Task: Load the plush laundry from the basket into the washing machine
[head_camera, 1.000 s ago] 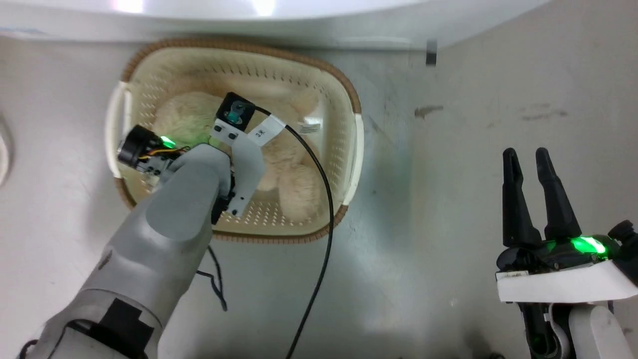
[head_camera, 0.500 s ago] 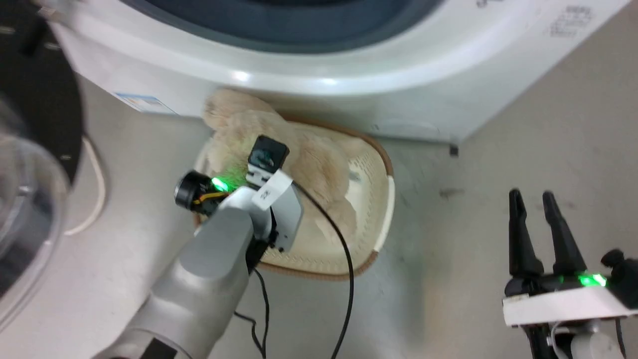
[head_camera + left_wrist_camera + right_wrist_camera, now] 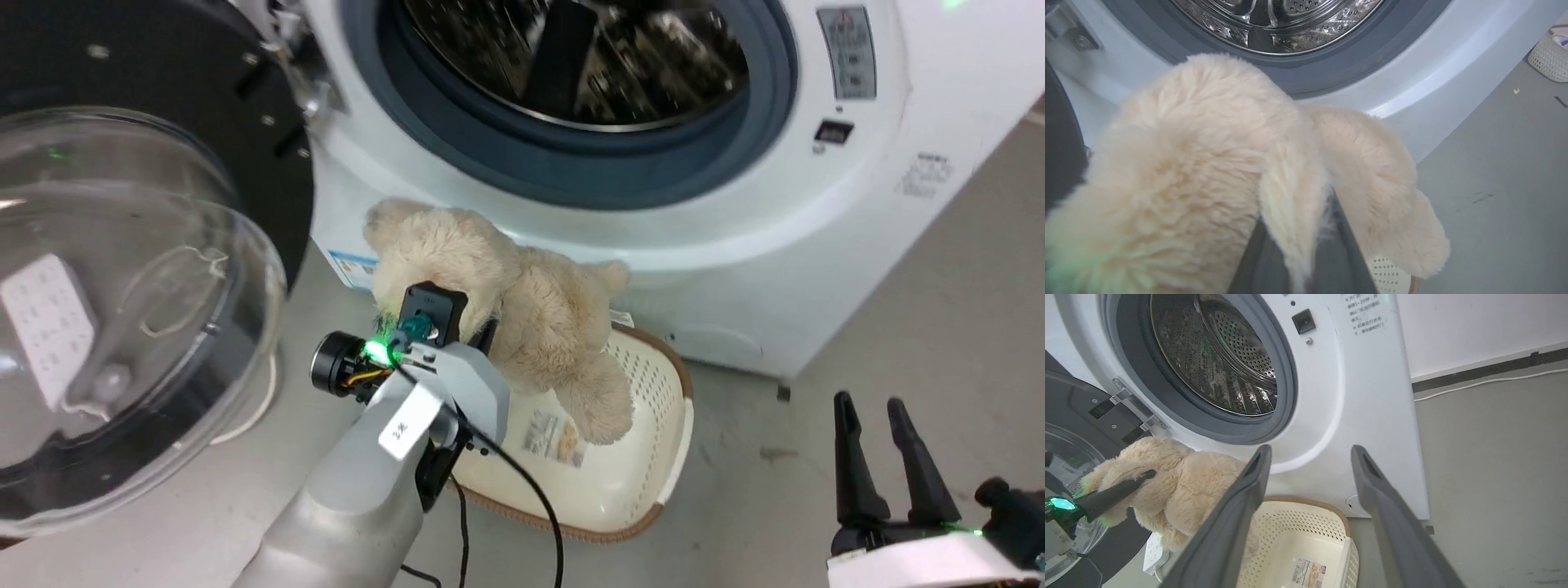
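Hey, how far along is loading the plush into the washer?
Done: the plush laundry is lifted above the basket, and the door of the washing machine stands open. In hand: the left end effector is shut on the plush, below the drum. Left: put it inside and release. The right end effector is open.

The left arm (image 3: 351,490) is pointing forward and upward, bent slightly at the wrist. The left gripper (image 3: 1296,207) is pinching a fold of the plush laundry (image 3: 490,278) between nearly closed fingers. The right gripper (image 3: 867,402) is hovering low at the robot's right, fingers pointing forward, spread wide and empty.
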Controlling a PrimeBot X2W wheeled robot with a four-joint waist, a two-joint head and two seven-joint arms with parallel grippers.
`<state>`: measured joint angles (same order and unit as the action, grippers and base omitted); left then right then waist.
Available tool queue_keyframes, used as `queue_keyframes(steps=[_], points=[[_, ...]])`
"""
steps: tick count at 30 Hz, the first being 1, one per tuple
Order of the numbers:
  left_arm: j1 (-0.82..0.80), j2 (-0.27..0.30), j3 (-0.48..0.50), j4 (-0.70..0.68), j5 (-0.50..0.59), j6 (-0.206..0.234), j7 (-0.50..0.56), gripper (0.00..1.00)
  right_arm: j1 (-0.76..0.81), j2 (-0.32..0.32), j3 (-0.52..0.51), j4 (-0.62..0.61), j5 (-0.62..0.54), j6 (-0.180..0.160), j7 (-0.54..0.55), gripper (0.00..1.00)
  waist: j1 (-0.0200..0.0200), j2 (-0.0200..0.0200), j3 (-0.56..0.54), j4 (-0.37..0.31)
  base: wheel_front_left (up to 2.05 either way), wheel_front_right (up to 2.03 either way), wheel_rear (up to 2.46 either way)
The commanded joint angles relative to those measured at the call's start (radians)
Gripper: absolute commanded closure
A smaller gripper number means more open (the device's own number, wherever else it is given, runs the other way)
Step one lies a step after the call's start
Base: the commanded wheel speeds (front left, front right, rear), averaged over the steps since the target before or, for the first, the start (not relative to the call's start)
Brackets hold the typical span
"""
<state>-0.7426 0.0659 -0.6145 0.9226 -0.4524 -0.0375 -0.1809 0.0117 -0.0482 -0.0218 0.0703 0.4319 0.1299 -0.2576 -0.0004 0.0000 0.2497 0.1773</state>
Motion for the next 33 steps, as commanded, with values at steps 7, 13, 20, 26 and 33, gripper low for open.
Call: queue_keyframes(steps=[7,13,20,26,33], points=[[0.052,-0.008,0.045,-0.111,-0.017,0.026,-0.076,1.0,0.042,-0.002,0.0,0.003,0.006,0.001,-0.004,0.0,0.0004,0.0,-0.066,0.026,0.0,0.0,0.0],[0.083,-0.007,0.113,-0.283,0.012,0.056,-0.08,1.0,0.055,-0.002,-0.004,-0.006,0.005,0.001,-0.004,0.0,0.0004,0.0,-0.052,0.011,0.0,0.0,0.0],[0.087,-0.007,0.234,-0.445,0.06,0.074,-0.081,1.0,0.034,-0.002,-0.004,-0.025,-0.004,0.001,-0.003,0.0,0.0004,0.0,0.009,-0.037,0.0,0.0,0.0],[0.052,-0.01,0.311,-0.509,0.114,0.06,-0.081,1.0,-0.004,-0.002,0.001,-0.047,-0.01,0.001,-0.001,0.0,0.0004,0.0,0.083,-0.081,0.0,0.0,0.0],[-0.018,-0.013,0.381,-0.53,0.166,0.037,-0.081,1.0,-0.034,-0.002,0.002,-0.061,-0.011,0.001,-0.002,0.0,0.0004,0.0,0.167,-0.132,0.0,0.0,0.0]])
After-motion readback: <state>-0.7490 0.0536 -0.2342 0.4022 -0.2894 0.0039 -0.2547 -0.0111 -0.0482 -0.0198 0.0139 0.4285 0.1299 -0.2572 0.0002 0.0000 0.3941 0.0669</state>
